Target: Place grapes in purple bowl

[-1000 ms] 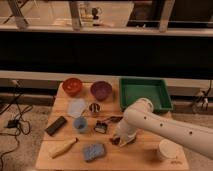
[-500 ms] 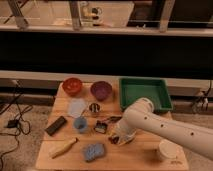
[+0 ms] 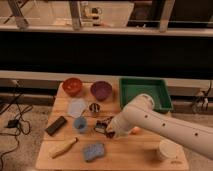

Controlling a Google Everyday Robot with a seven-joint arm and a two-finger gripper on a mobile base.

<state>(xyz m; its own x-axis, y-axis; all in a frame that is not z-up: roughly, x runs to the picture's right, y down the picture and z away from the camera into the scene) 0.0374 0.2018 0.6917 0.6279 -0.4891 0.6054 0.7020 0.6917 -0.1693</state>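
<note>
The purple bowl (image 3: pixel 101 90) stands at the back middle of the wooden table (image 3: pixel 135 157), to the right of the red bowl (image 3: pixel 72 86). My white arm reaches in from the lower right. The gripper (image 3: pixel 108 130) is low over the table's middle, in front of the purple bowl and to the right of the small blue cup (image 3: pixel 80 123). A dark reddish clump, the grapes (image 3: pixel 111 134), shows right at the gripper's tip and is partly hidden by it. The grapes are held off the table.
A green tray (image 3: pixel 145 93) sits at the back right. An orange round fruit (image 3: pixel 135 131) lies under my arm. There are also a pale lid (image 3: pixel 76 107), a metal cup (image 3: pixel 94 108), a black block (image 3: pixel 56 125), a tan carrot-like piece (image 3: pixel 64 148), a blue sponge (image 3: pixel 94 151) and a white cup (image 3: pixel 167 149).
The gripper and forearm have shifted a little to the left, toward the blue cup. Nothing else on the table has moved.
</note>
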